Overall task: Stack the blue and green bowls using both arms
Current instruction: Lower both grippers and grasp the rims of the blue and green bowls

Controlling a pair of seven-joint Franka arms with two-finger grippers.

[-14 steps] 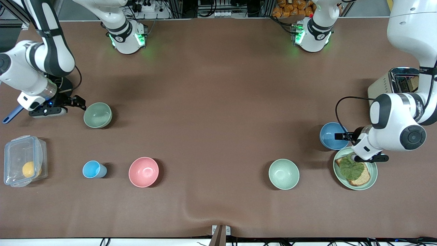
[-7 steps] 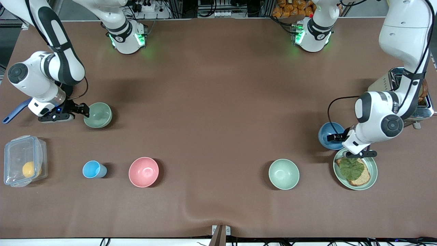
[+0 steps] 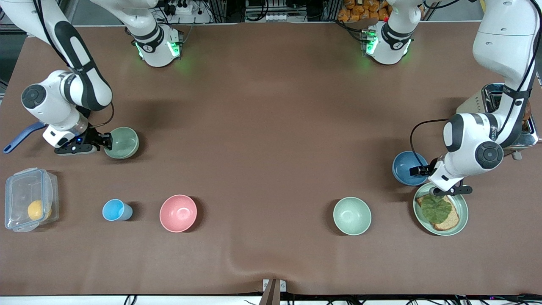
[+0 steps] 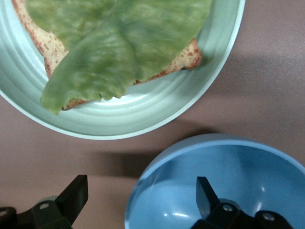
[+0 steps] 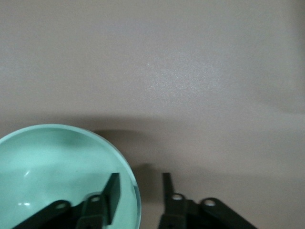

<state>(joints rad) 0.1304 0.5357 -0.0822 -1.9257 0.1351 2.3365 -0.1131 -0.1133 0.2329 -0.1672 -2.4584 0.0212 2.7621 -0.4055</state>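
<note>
Both grippers straddle a bowl rim, one finger inside and one outside, ready to pinch and lift.

The right gripper (image 3: 106, 142) sits low at the rim of the round matte sage-green bowl (image 3: 123, 142), which rests on the brown table (image 3: 262, 127) toward the right arm's end; its fingers (image 5: 112, 191) stand narrowly apart, one inside the wall and one outside, not visibly pressed on it yet. The left gripper (image 3: 419, 170) is at the rim of the round matte medium-blue bowl (image 3: 405, 168), toward the left arm's end, just beside and farther from the front camera than the pale green plate (image 3: 462, 216) of bread and lettuce; its fingers (image 4: 204, 193) are spread wide across the wall. Gripping by the rim judges sensible: each bowl is too wide to span.
</note>
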